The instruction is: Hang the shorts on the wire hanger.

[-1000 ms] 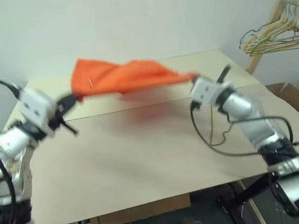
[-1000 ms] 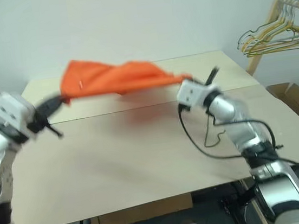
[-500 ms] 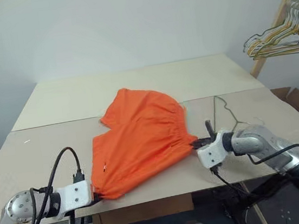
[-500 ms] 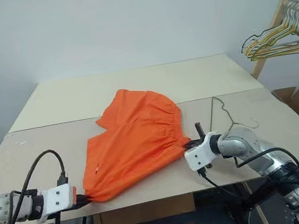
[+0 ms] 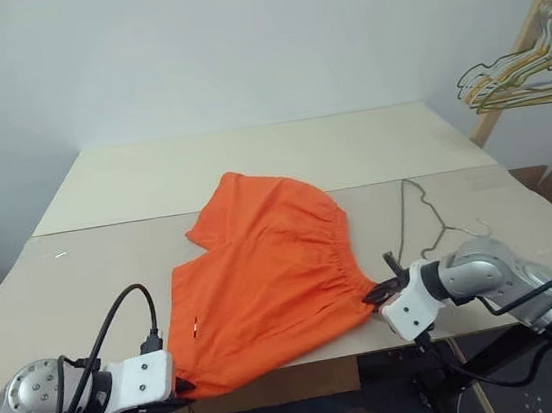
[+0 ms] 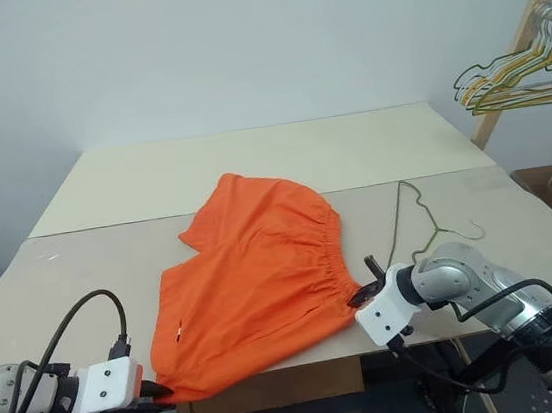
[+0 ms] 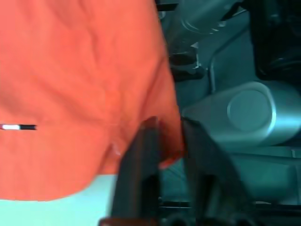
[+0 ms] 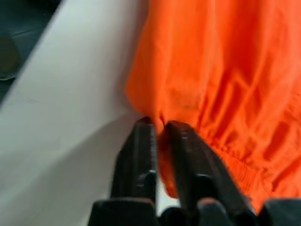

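Shorts (image 5: 264,273) now lie spread flat on the table (image 5: 94,279), near its near edge, waistband toward the right. A second ago they were up in the air, stretched between both arms over the far half of the table; half a second ago they were already down. So the spread-out step looks done.

Left gripper (image 7: 167,136) sits at the near-left corner of the fabric, which hangs just over the table edge; fingers slightly apart with a fold of orange cloth between them, so holding or just letting go, can't tell which. Right gripper (image 8: 160,129) is at the near-right end of the waistband, fingers narrowly apart with gathered cloth between them, same doubt.

Wire hanger (image 5: 421,219) lies flat on the table just right of the shorts, not touching them, hook pointing right. Bunch of hangers (image 5: 523,80) hangs on the wooden rack (image 5: 511,67) far right, untouched.

Judgement: release seems underway; hanger still needs picking up, nothing is hung yet.
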`<state>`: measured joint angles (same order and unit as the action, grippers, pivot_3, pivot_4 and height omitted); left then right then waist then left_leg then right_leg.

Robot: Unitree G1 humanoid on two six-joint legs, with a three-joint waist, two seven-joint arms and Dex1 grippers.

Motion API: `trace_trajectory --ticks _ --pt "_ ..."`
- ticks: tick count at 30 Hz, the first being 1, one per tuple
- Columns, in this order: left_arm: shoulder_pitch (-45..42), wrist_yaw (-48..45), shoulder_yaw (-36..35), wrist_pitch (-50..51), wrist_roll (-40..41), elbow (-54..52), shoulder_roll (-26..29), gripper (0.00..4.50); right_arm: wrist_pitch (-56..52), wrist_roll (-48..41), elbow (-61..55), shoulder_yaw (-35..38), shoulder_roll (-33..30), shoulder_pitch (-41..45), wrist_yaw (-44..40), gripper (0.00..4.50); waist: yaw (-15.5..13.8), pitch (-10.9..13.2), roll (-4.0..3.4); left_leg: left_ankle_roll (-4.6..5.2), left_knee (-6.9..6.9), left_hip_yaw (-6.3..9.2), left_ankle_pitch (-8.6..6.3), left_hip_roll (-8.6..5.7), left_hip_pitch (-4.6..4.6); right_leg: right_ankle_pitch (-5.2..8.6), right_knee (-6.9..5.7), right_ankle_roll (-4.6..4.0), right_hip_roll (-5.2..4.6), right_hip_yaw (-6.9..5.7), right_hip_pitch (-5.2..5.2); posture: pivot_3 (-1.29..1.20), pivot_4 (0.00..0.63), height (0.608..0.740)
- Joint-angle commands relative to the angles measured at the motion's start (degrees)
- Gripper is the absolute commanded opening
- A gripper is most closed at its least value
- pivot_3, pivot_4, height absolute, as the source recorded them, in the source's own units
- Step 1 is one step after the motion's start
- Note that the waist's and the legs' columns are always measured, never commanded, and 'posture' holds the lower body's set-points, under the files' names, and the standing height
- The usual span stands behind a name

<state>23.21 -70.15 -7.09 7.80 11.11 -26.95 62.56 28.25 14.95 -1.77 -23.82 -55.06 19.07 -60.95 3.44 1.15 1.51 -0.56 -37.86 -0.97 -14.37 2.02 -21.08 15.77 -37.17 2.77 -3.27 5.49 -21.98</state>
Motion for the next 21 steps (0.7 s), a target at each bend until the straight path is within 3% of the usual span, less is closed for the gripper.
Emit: trace_trajectory --ticks 1,4,6,9,12,15,21 --pt "-0.30 -0.84 -3.16 0.42 2.42 -2.38 0.47 1.97 -1.05 -6.91 -3.30 3.95 -3.20 -0.89 -3.75 2.07 -0.29 0.01 0.03 0.00 0.00 -0.01 0.00 0.01 0.00 0.00 0.00 0.00 0.00 0.00 0.01 -0.01 0.000 0.740" --pt "-0.90 -1.95 -7.46 2.53 6.09 -2.57 0.45 2.99 -8.13 -15.62 -4.21 10.55 -2.68 -2.20 -2.09 3.15 -0.84 0.05 0.09 0.00 0.00 -0.02 0.00 0.03 0.00 0.00 0.00 0.00 0.01 0.01 0.00 0.00 0.000 0.740" --pt "-2.99 -1.13 -9.96 3.72 10.20 -2.51 -1.38 3.67 -19.05 -18.66 -5.57 14.22 -1.93 -1.93 -0.04 3.87 -0.86 0.05 0.09 0.00 -0.01 -0.05 0.00 0.03 0.01 -0.01 -0.01 -0.01 0.01 0.03 -0.01 -0.01 0.000 0.740" --pt "-8.53 1.93 -11.87 7.16 16.66 -2.72 -4.85 4.43 -36.40 -19.58 -6.28 18.33 0.90 -0.79 6.04 3.88 -1.08 0.02 0.16 0.00 -0.01 -0.04 0.00 0.04 0.03 -0.01 -0.01 -0.01 0.02 0.02 0.00 -0.02 0.000 0.740" --pt "-14.80 5.00 -10.22 8.15 20.92 -2.63 -9.62 4.43 -57.57 -18.39 -4.07 20.71 8.97 4.32 17.36 3.88 -0.97 -0.02 0.22 0.00 -0.03 -0.01 0.00 0.07 0.01 -0.02 -0.02 -0.02 0.09 0.01 0.00 -0.03 0.000 0.740" --pt "-20.16 8.10 -7.71 10.15 24.69 -2.80 -14.49 4.43 -71.82 -16.37 0.98 23.86 17.04 9.52 28.99 3.88 -0.80 -0.03 0.21 -0.02 -0.03 0.00 0.01 0.05 -0.05 -0.07 -0.07 -0.05 0.12 0.06 -0.07 -0.03 0.000 0.740" --pt "-26.62 8.96 -1.12 10.51 22.75 -1.46 -17.99 4.43 -80.47 -15.22 9.17 30.79 30.54 15.86 46.59 3.88 -0.07 -0.05 0.16 -0.02 -0.03 0.10 0.01 -0.01 -0.27 -0.08 -0.05 -0.04 0.11 0.05 -0.24 -0.09 0.000 0.740"
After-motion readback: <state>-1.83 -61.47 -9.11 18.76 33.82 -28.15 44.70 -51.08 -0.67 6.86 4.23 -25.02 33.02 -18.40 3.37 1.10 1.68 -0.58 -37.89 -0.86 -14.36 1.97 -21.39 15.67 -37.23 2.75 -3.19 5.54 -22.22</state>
